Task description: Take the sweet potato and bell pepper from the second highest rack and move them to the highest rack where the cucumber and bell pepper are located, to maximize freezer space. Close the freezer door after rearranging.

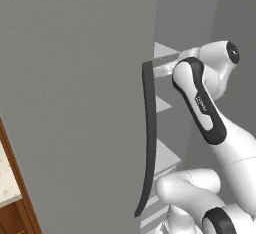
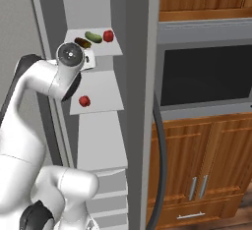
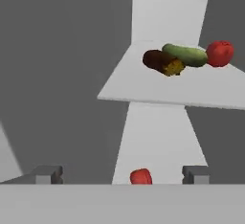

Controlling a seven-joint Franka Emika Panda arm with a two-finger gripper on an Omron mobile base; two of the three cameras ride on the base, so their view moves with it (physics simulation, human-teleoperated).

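The left base view is looking from behind the arm's left, close against the freezer door (image 1: 75, 103), catching the shelves edge-on past its handle (image 1: 148, 138). The right base view is facing the open freezer (image 2: 96, 140) from the right, with the wall oven (image 2: 204, 74) beside it. The hand view is sitting close inside, looking down onto the highest rack (image 3: 143, 86), which the right base view is also showing.
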